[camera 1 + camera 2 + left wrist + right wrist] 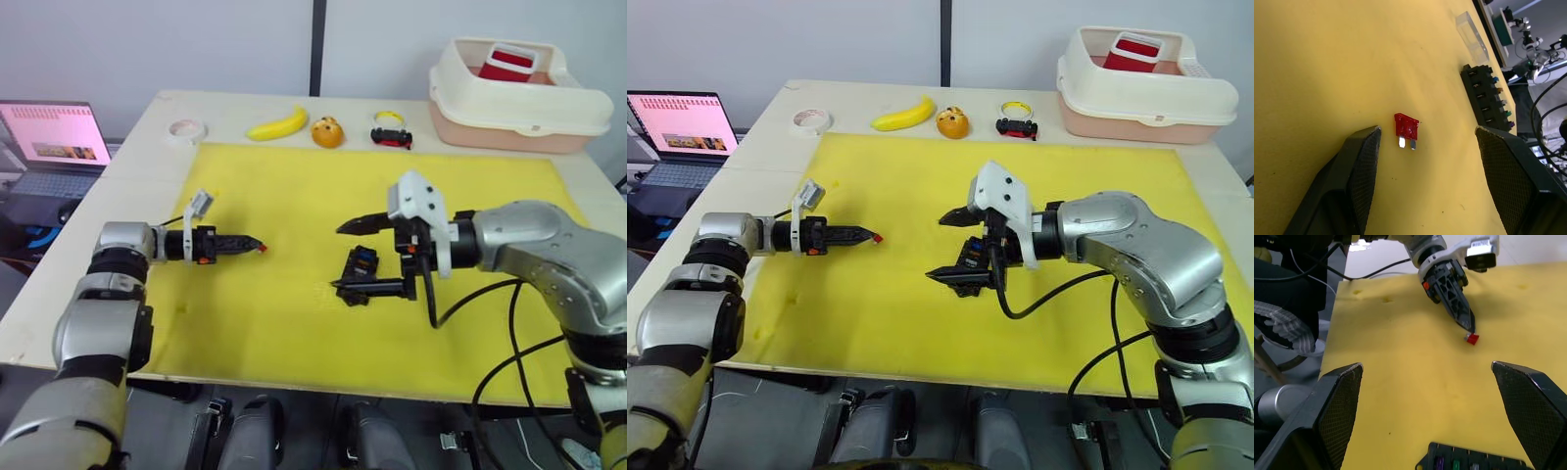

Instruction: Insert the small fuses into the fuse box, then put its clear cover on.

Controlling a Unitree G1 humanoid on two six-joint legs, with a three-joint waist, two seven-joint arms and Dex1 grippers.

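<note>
The small black rectangular plastic fuse box [1488, 96] lies on the yellow mat [294, 196], several coloured fuses seated in it; the right hand [955, 247], fingers spread and empty, hovers over it; the clear plastic cover [1472, 36] lies just beyond the box; the tiny red blade fuse [1406, 129] lies well left of the box, between the left hand's [1425, 152] parted fingers, untouched.

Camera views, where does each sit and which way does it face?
Eye views: on the head, facing forward and down over the yellow mat; both arms show.
Left wrist view: along the open left tool at the red fuse and fuse box.
Right wrist view: along the open right tool toward the left tool; same fuse and box.
</note>
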